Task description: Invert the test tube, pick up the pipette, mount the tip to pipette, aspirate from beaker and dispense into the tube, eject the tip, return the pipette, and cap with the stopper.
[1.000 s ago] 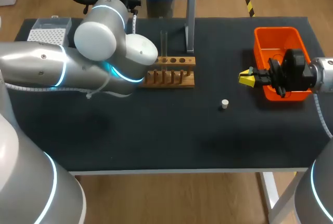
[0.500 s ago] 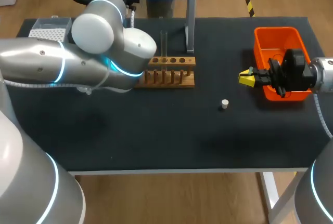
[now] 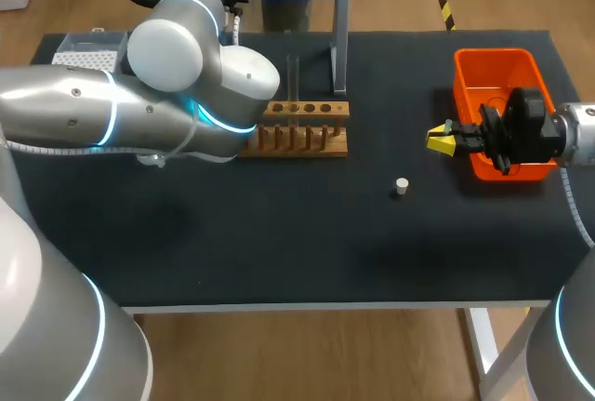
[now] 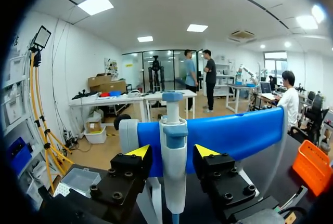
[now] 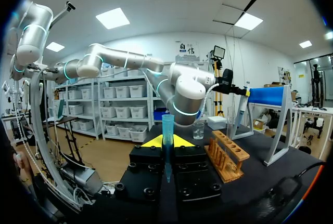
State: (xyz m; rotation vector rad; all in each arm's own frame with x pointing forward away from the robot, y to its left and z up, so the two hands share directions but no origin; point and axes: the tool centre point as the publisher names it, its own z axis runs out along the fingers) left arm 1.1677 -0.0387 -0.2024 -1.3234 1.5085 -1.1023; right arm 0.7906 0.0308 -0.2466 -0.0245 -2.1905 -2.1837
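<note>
The white and blue pipette [image 4: 173,156] hangs on the blue stand bar [image 4: 234,135]. My left gripper [image 4: 171,152] is open around it, one yellow fingertip on each side with a thin gap to the body. My right gripper [image 3: 442,139] hovers beside the orange bin [image 3: 497,71], shut on a blue pipette tip [image 5: 167,135] that stands up between its fingers. A clear test tube [image 3: 293,75] stands upright in the wooden rack [image 3: 302,128]. The small white stopper [image 3: 401,186] lies on the mat. The glass beaker [image 5: 198,129] shows behind the rack; my left arm hides it in the head view.
The tip box [image 3: 88,55] sits at the back left corner. My left arm [image 3: 139,113] spans the left half of the table up to the stand's post [image 3: 340,38]. The black mat runs bare along the front.
My left arm has shifted slightly back towards the stand, and its fingers have narrowed around the pipette. The right arm, tip and stopper have not moved.
</note>
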